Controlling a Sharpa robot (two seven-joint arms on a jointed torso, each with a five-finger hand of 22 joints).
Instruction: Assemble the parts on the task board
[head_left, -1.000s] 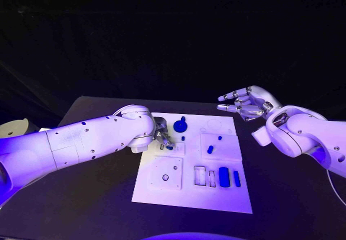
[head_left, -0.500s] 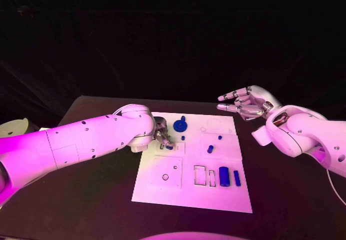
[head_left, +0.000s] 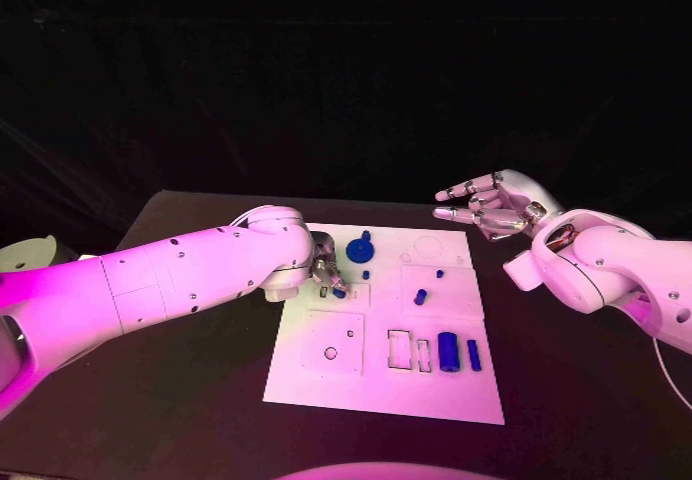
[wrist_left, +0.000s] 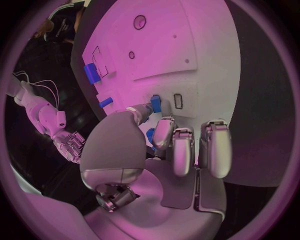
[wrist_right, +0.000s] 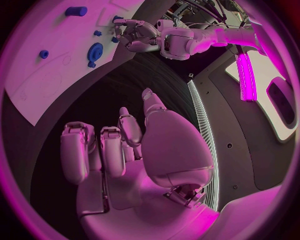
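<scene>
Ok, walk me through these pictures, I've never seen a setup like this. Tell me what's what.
It is a robot with two white arms, each ending in a silver hand. One picture looks down from its head; the two round ones come from cameras at its wrists.

On the black table lies a white board with cut-outs and small blue parts: a gear, two bars and a few pegs.

The left hand is at the board's far left part, pinching a small blue part at its fingertips. The right hand hovers off the board's far right corner, fingers apart, holding nothing.
</scene>
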